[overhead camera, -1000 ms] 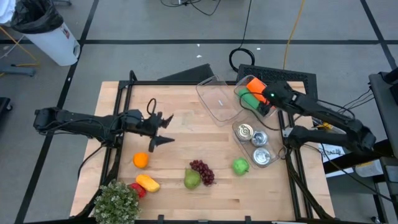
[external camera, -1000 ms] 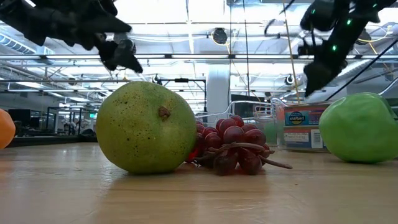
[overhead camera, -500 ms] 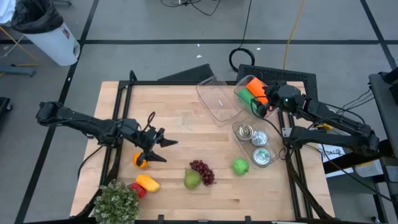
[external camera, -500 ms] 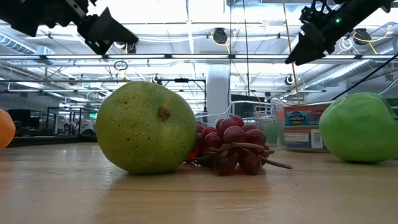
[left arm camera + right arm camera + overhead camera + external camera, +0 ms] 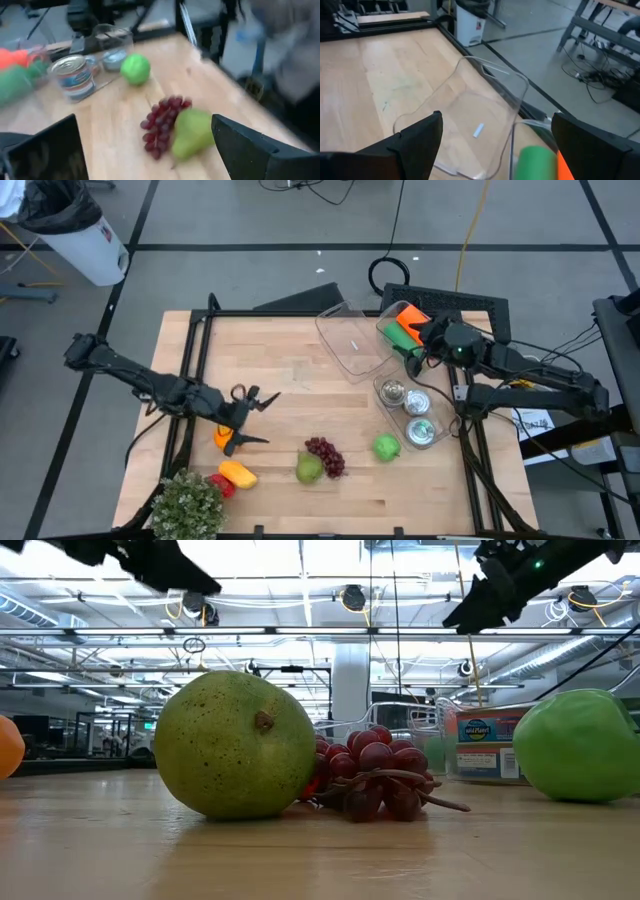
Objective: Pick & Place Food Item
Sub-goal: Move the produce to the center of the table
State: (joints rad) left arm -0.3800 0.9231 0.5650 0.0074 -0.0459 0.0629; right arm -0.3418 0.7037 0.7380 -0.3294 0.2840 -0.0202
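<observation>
Orange (image 5: 224, 437) is sitting right under the left gripper (image 5: 250, 417), fingers partly open, probably lining up a grab.

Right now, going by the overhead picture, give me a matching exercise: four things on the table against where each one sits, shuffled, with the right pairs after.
Things:
1. orange
2. green apple
3. grapes
4. plant

Places:
A. front left corner of the table
B. just in front of the tins
C. beside the pear, on its right
D. under the base of the left gripper

Pairs: 1-D, 2-B, 3-C, 4-A
</observation>
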